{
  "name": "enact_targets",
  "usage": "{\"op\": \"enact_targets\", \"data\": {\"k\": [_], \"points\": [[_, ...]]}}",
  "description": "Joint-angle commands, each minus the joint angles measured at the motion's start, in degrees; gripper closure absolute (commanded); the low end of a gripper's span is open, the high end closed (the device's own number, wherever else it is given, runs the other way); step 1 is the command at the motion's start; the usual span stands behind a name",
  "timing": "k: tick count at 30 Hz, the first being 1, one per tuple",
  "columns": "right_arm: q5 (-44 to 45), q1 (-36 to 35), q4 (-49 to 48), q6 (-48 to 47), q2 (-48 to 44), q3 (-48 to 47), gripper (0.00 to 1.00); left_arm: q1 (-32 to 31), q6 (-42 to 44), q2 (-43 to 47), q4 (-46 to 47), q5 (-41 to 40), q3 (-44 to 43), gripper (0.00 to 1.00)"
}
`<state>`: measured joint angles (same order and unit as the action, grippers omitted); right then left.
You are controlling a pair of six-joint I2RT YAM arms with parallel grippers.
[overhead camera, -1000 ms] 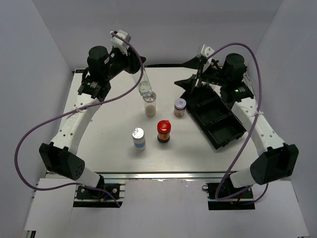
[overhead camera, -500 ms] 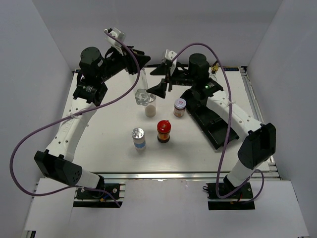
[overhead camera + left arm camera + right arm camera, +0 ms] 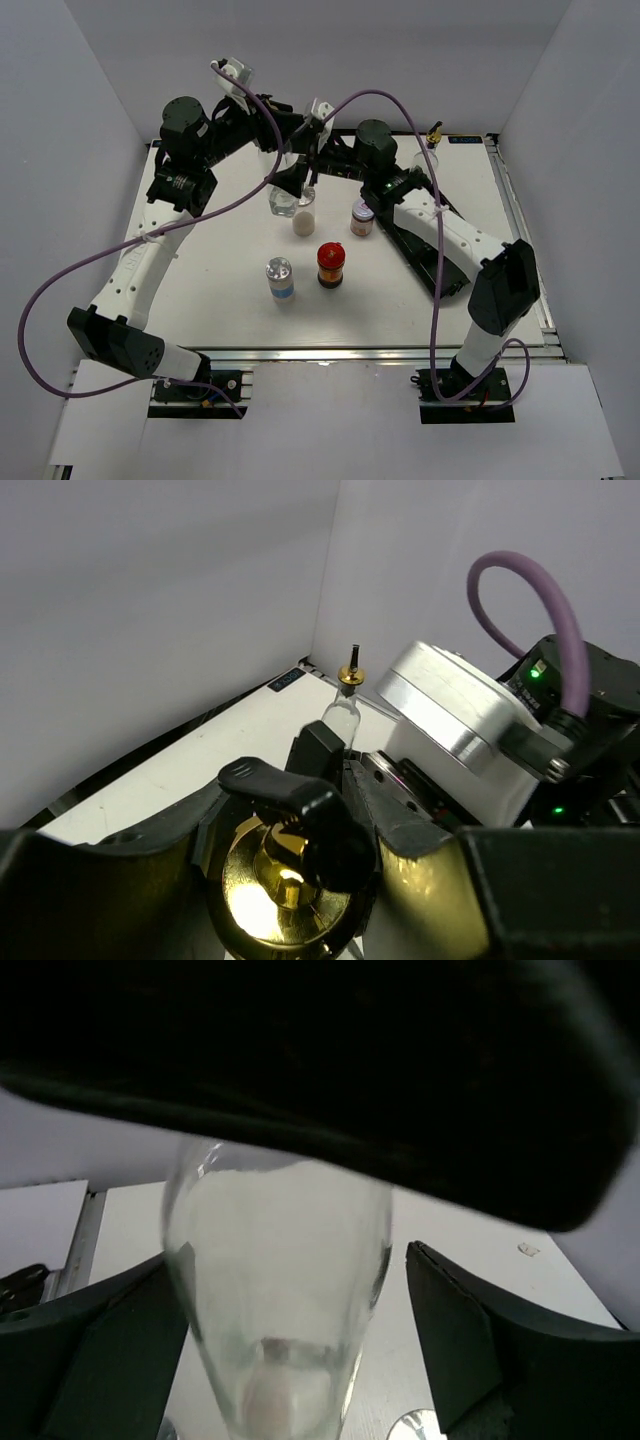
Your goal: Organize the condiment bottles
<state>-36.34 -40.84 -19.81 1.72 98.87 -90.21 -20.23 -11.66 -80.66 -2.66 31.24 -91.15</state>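
At twelve o'clock my left jaws pinch the glass bottle point(image 3: 280, 1290); my spread right jaws must straddle it squarely

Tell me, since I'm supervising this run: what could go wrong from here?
1. The left gripper pinches the bottle only at its neck; if it lets go before the open right gripper closes on the glass, the bottle may drop.
2. The glass is smooth and tapered, so the right grip could slip.
3. A jar stands close below; a drop or swing could topple it.
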Motion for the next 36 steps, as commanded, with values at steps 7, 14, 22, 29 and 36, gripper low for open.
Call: {"op": "enact_targets", "data": {"k": [7, 14, 22, 29, 36], "points": [[7.8, -0.8, -10.7, 4.3, 3.6, -4.3, 0.64, -0.9, -0.8, 3.9, 4.7, 2.0, -0.4, 1.0], [10.6, -0.6, -12.9, 6.6, 2.2, -2.1, 1.0, -1.0, -1.8, 4.5, 5.5, 0.8, 1.5, 0.02], [16.6, 3.4, -9.2, 7.2, -1.0, -2.0, 1.0, -1.0, 0.2, 7.3, 3.6, -0.7, 3.8, 0.02], [18.8, 10.7, -5.6, 4.2, -7.0, 2.7, 1.0, -1.0, 1.4, 9.5, -0.3, -8.2, 6.0, 0.02], [19.6, 18.5, -5.5, 2.2, -13.7, 11.2, 1.0, -1.0, 0.5, 14.2, 5.1, -25.0, 18.4, 0.02]]}}
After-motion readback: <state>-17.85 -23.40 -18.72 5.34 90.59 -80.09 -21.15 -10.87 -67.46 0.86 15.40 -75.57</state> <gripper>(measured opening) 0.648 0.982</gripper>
